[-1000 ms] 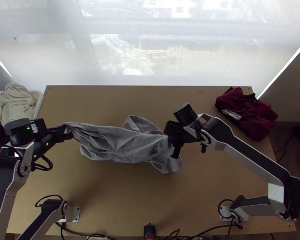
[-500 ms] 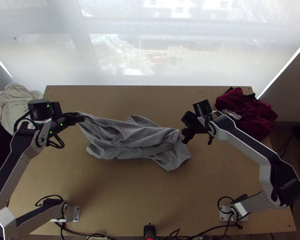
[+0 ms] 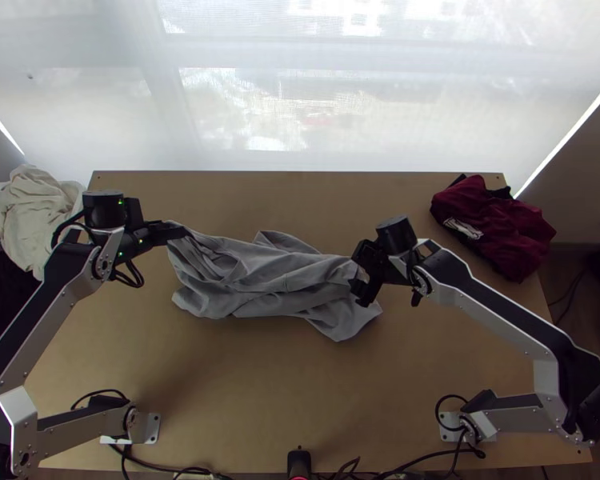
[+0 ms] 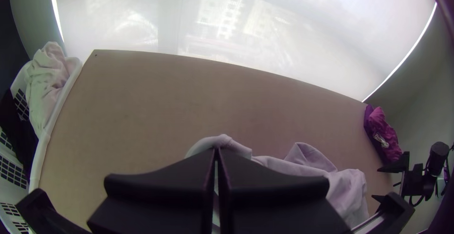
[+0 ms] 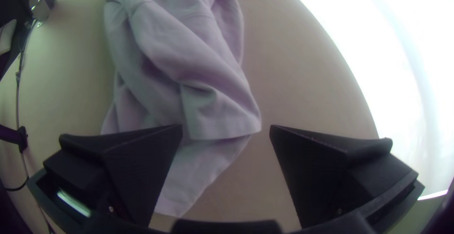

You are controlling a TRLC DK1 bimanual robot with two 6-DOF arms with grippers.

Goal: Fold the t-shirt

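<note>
Top view, left gripper (image 3: 182,231): pinching the t-shirt's (image 3: 260,284) end, likely anchoring it.
Right gripper (image 5: 226,129): spread, probably for grasping.

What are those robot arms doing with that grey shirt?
A robot is working on folding the grey t-shirt, which lies bunched and wrinkled on the table. Its left tool is shut on one end of the shirt. Its right tool is open at the other end and isn't gripping the cloth. The shirt isn't neatly folded yet. A dark red piece of clothing lies off to the side, on the table's far right corner.
</note>
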